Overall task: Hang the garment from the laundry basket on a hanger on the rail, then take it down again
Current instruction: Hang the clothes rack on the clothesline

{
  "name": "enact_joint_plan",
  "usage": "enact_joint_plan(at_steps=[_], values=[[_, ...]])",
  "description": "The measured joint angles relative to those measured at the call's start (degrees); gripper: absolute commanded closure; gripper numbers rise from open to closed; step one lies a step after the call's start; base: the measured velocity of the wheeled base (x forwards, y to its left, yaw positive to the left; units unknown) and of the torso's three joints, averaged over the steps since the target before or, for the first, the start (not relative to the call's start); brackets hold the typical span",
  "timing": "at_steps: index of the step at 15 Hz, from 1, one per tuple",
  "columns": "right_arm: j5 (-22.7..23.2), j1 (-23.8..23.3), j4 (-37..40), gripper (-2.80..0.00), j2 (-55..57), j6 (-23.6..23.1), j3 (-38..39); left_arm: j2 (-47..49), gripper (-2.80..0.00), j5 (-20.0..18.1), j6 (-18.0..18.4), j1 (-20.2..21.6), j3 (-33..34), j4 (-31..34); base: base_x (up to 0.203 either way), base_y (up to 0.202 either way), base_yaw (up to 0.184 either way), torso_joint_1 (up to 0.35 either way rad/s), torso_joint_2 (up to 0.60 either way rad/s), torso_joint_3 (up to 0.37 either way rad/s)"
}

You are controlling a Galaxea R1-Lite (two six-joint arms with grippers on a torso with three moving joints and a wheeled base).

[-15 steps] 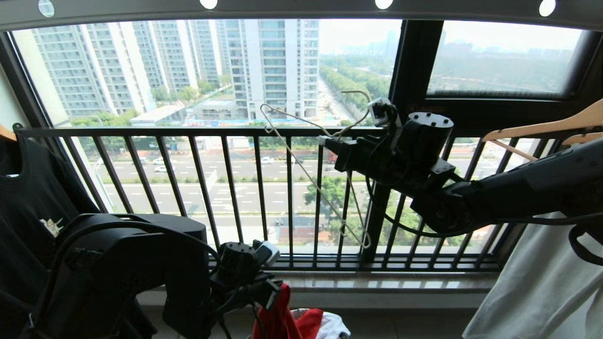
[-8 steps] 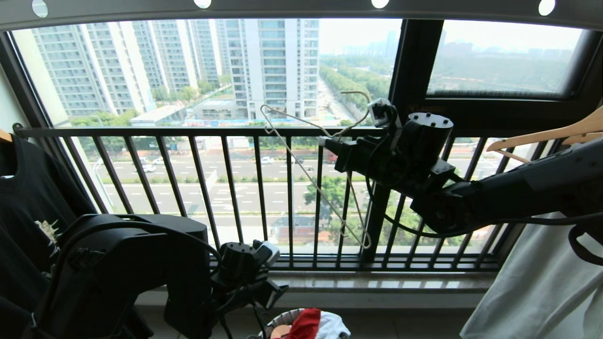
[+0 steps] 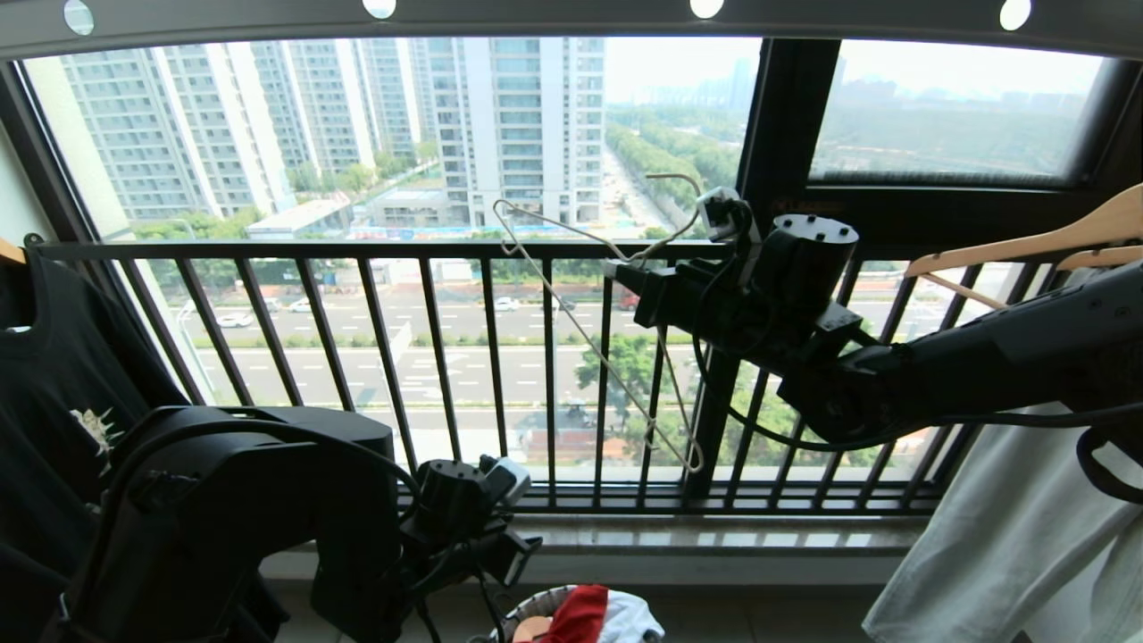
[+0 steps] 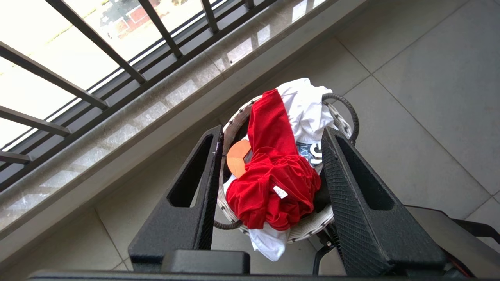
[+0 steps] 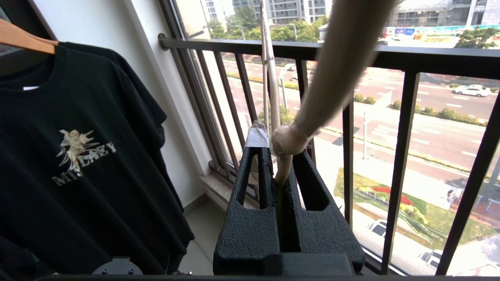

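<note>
Two grippers: right gripper (image 5: 287, 156) clamps the thin white wire hanger (image 3: 589, 335); left gripper (image 4: 269, 156) gapes empty above the crumpled red T-shirt (image 4: 273, 171). Grab low, and white cloth (image 4: 304, 105) might come too.

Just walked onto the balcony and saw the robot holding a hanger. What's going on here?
The robot is partway through a laundry job. Its right gripper is shut on a thin wire hanger, holding it up in front of the window railing. The left gripper hangs open and empty, low over the laundry basket on the floor, and the red T-shirt lies crumpled in that basket. The hanger carries nothing. A black T-shirt hangs on a wooden hanger nearby.
</note>
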Motion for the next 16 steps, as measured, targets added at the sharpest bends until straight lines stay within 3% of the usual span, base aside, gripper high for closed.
enact_joint_plan(at_steps=[5, 10, 13, 16], values=[[0.0, 0.1, 0.7, 0.0, 0.0, -0.1, 0.9, -4.2, 0.0, 0.1, -0.2, -0.6, 1.7, 0.3, 0.0, 0.0, 0.0, 0.0, 0.0, 0.0], [-1.4, 1.1, 1.3, 0.0, -5.2, -0.1, 10.9, -22.5, 0.0, 0.2, -0.8, -2.9, 6.0, 2.5, 0.0, 0.0, 0.0, 0.0, 0.0, 0.0], [-3.3, 1.7, 7.9, 0.0, -13.5, -1.7, 16.4, -38.1, 0.0, -0.1, -2.4, -4.0, 5.9, 12.3, 0.0, 0.0, 0.0, 0.0, 0.0, 0.0], [-7.8, 3.1, 19.9, 0.0, -23.4, -4.5, 18.3, -52.9, 0.0, -0.2, -5.4, -5.4, 1.2, 29.3, 0.0, 0.0, 0.0, 0.0, 0.0, 0.0]])
